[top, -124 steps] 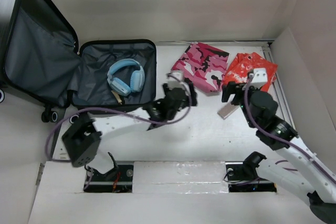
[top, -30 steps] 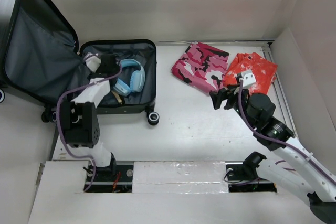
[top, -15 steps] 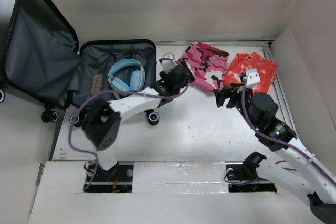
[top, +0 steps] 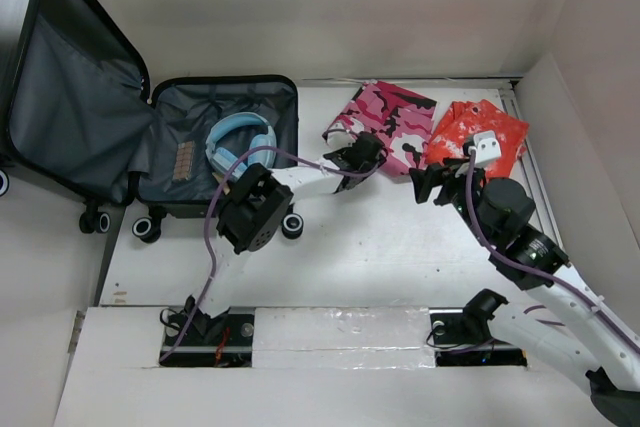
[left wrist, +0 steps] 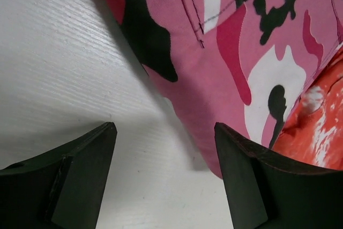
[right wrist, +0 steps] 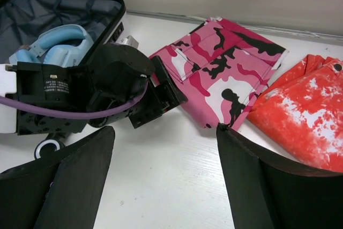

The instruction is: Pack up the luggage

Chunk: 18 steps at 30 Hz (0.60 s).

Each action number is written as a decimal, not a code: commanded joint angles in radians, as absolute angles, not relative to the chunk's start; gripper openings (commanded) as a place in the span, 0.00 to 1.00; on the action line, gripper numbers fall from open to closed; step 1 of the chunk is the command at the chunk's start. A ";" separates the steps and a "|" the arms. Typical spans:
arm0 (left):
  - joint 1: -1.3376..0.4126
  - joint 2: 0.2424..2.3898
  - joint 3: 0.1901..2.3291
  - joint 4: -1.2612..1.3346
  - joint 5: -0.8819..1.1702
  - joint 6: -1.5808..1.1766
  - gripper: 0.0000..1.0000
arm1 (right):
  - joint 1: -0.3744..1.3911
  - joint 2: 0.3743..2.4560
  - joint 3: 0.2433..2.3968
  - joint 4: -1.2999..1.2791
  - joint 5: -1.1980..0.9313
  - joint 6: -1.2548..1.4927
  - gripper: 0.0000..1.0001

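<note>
The luggage [top: 215, 142] lies open at the left, its lid [top: 70, 97] leaning back with the grey lining showing. Blue headphones [top: 240, 142] and a small brown flat item [top: 183, 157] lie in its base. A folded pink camouflage cloth [top: 390, 122] and a red-and-white cloth [top: 480, 127] lie on the table to its right. My left gripper [top: 365, 155] is open and empty at the near edge of the pink cloth [left wrist: 225, 52]; its own view shows the jaws [left wrist: 163, 128] low over the table. My right gripper [top: 425, 185] is open and empty [right wrist: 165, 130], just near of both cloths.
The right wrist view shows the left gripper [right wrist: 155, 92], the luggage rim [right wrist: 115, 9], the headphones [right wrist: 53, 46], the pink cloth [right wrist: 225, 73] and the red cloth [right wrist: 305, 105]. White walls close in the table at the back and right. A caster wheel [top: 291, 225] sticks out beside the left arm.
The left arm reached into the luggage, then swung right to the pink cloth. The small brown item now lies in the luggage. The right gripper no longer has a tan item by it.
</note>
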<state>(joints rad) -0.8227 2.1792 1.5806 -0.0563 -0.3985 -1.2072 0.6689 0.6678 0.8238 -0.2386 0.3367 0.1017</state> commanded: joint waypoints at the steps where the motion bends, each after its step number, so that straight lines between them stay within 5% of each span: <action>1: -0.778 2.196 1.554 0.006 -0.341 -1.310 0.69 | 0.679 0.660 0.856 -0.219 0.333 0.100 0.82; 8: -0.758 2.313 1.673 -0.051 -0.322 -1.348 0.68 | 0.680 0.678 0.838 -0.198 0.313 0.109 0.82; 14: -0.747 2.385 1.837 -0.138 -0.337 -1.319 0.54 | 0.680 0.669 0.838 -0.198 0.302 0.109 0.82; 18: -0.747 2.399 1.850 -0.134 -0.337 -1.272 0.19 | 0.680 0.658 0.847 -0.198 0.302 0.109 0.82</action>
